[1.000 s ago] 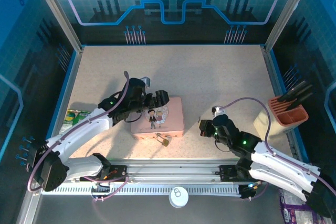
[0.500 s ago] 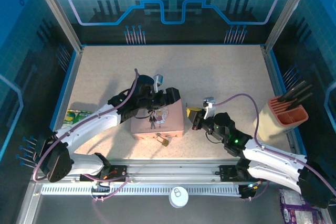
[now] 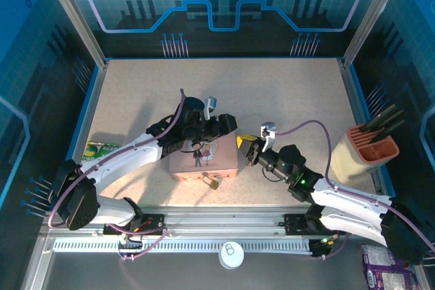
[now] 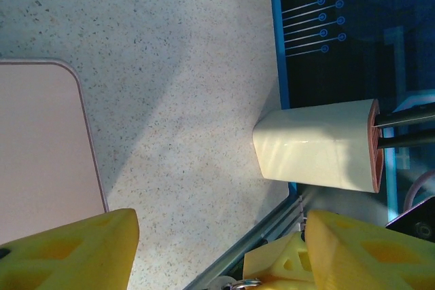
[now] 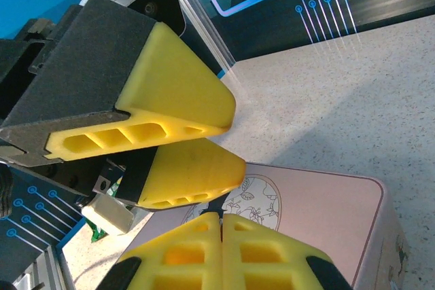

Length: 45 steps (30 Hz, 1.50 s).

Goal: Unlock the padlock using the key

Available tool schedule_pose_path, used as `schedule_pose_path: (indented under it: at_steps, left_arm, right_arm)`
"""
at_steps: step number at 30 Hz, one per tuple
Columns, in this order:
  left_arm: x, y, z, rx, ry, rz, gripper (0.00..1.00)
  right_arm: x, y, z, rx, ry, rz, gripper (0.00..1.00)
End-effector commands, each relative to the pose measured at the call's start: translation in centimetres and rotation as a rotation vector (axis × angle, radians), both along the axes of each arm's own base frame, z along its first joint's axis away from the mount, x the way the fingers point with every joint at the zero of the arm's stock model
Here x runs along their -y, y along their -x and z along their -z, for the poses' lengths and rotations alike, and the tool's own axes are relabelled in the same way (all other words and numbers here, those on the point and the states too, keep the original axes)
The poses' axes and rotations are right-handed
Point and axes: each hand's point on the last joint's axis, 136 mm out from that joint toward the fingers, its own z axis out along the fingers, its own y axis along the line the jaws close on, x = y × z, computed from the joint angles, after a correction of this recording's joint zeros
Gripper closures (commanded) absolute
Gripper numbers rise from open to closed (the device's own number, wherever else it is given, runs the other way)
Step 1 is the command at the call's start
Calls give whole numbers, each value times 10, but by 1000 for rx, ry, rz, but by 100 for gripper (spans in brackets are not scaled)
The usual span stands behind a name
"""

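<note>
Right tool (image 3: 243,145) advanced to pink tin (image 3: 221,165), jaws together; left tool (image 3: 226,127) over tin, jaws apart.

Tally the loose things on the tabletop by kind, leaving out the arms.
Pink tin: 1
Brass padlock: 1
Cream utensil holder: 1
Green packet: 1
Total: 4

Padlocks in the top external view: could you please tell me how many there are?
1. The padlock is fastened to the clasp at about the middle of the pink tin's near side. Others may be hidden from view.
</note>
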Motion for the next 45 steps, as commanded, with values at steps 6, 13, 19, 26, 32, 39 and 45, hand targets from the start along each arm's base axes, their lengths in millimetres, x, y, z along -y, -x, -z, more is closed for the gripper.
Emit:
schedule_pose_path:
  at_steps: [6, 13, 19, 26, 32, 39, 45]
  left_arm:
    - [-7, 3, -8, 42, 42, -39, 30]
    - [-34, 14, -27, 533, -97, 59, 27]
    - [-25, 38, -37, 987, -114, 243, 27]
    - [-9, 48, -49, 1348, -101, 332, 30]
    - [2, 42, -51, 1417, -80, 348, 39]
    - [8, 33, -52, 1398, -84, 347, 56]
    - [8, 30, -51, 1396, -104, 346, 63]
  right_arm:
    - [9, -12, -2, -86, -94, 45, 100]
    - [21, -26, -18, -234, -130, 61, 100]
    - [17, -27, -34, -345, -142, 68, 100]
    - [0, -22, -59, -398, -155, 28, 100]
    - [-8, -15, -70, -393, -163, 2, 100]
    - [-13, -9, -70, -396, -179, -23, 100]
    - [-12, -8, -72, -392, -192, -23, 100]
